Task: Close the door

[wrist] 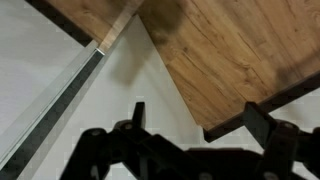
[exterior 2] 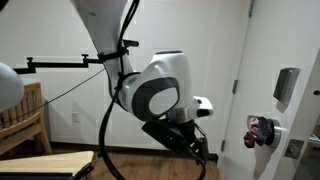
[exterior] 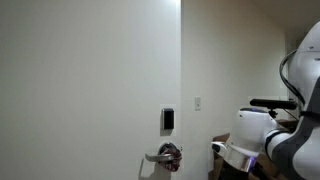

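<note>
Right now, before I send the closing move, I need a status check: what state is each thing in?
door: open, its handle edge standing free.
lever handle: about level, untouched.
keypad lock: dark; locked or not, cannot tell.
gripper: open, empty.
wall switch: too small to tell.

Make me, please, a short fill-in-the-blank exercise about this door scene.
The keypad lock on the door is ___ in colour.
The lever handle sits ___ the keypad lock.
In the wrist view, the claw is not shut but ___.
Missing words: black; below; open.
</note>
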{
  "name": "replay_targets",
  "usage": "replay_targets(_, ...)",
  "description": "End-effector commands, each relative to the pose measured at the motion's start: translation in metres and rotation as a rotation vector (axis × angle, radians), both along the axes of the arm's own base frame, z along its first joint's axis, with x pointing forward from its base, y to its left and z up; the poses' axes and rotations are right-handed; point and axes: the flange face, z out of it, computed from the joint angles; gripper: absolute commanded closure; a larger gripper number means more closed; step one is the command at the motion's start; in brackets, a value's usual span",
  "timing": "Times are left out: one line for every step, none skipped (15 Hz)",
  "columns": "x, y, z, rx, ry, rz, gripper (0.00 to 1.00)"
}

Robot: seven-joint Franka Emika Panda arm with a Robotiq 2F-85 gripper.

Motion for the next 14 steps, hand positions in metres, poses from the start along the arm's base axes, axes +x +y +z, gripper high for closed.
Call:
replay_targets(-0.015, 0.025, -0.026, 0.18, 0.024, -0.048, 0.0)
replay_targets(-0.011, 0.018, -0.015, 0.092, 0.022, -0.036, 0.0)
replay_targets(-0.015, 0.027, -0.02, 0.129, 0.03, -0.043, 0.0)
replay_targets(-0.016, 0.031, -0.023, 0.15, 0.035, -0.047, 0.0)
replay_targets(-0.016, 0.031, -0.025, 0.16, 0.039, -0.051, 0.0)
replay_targets(-0.016, 0.029, -0.026, 0.163, 0.041, -0.056, 0.0)
replay_targets(-0.015, 0.028, -0.026, 0.164, 0.042, -0.059, 0.0)
replay_targets(-0.015, 0.027, -0.026, 0.164, 0.041, -0.061, 0.0)
replay_targets(-0.015, 0.027, -0.026, 0.164, 0.041, -0.061, 0.0)
replay_targets(-0.015, 0.027, -0.026, 0.164, 0.041, -0.061, 0.0)
replay_targets(-0.015, 0.027, -0.026, 0.164, 0.041, -0.061, 0.0)
replay_targets(-0.015, 0.027, -0.026, 0.164, 0.041, -0.061, 0.0)
replay_targets(-0.015, 0.027, -0.026, 0.164, 0.041, -0.061, 0.0)
replay_targets(-0.015, 0.027, -0.026, 0.164, 0.041, -0.061, 0.0)
